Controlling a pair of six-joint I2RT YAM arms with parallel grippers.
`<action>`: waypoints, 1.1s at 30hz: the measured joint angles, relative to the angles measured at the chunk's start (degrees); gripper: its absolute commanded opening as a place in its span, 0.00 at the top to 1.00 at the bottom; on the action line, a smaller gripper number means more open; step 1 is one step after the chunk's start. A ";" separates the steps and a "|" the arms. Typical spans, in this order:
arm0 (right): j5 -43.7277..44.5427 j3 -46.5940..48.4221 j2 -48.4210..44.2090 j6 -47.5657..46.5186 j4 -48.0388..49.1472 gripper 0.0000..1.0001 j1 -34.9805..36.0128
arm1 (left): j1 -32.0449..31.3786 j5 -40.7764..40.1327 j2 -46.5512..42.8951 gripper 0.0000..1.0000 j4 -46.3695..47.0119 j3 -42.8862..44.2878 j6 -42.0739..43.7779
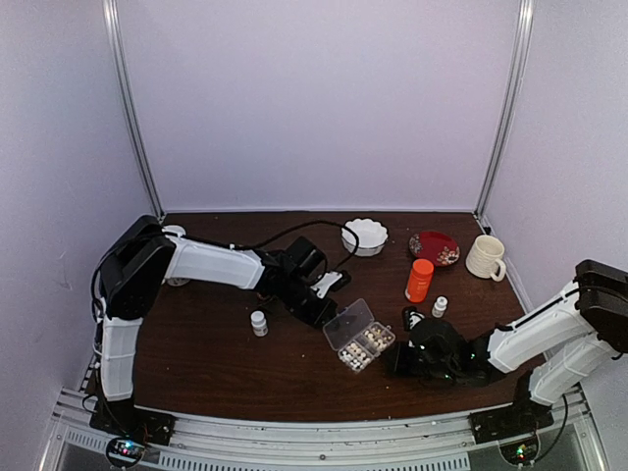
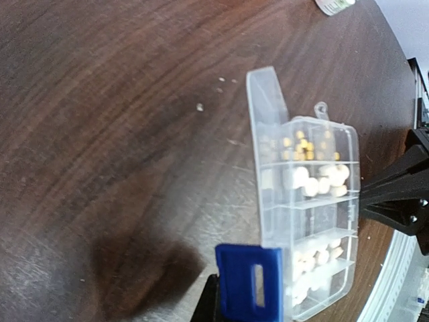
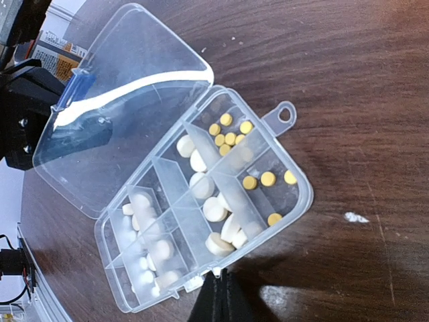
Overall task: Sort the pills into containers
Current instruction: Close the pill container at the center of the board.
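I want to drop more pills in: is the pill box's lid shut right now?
No, the clear lid is swung back, off the top of the pill box.

Raised lid [image 3: 127,100] blocks the pill box [image 3: 303,201] from the left.

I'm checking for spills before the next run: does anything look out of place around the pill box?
Yes. A whitish fragment lies on the bare table outside the open pill box, on its yellow-pill side. The left wrist view shows more pale specks beyond the lid. They look like spilled bits.
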 measured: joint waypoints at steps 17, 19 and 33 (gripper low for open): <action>-4.72 2.16 3.78 -2.86 3.89 1.00 -0.15 | -2.86 -1.46 -1.90 0.64 2.47 -0.81 -1.31; -4.87 2.19 3.85 -2.97 4.20 1.00 -0.26 | -2.93 -2.03 -1.90 0.59 2.36 -0.81 -1.25; -5.11 1.03 3.85 -2.91 7.28 1.00 -0.74 | -6.51 -8.33 -1.38 0.51 -4.33 1.66 -0.28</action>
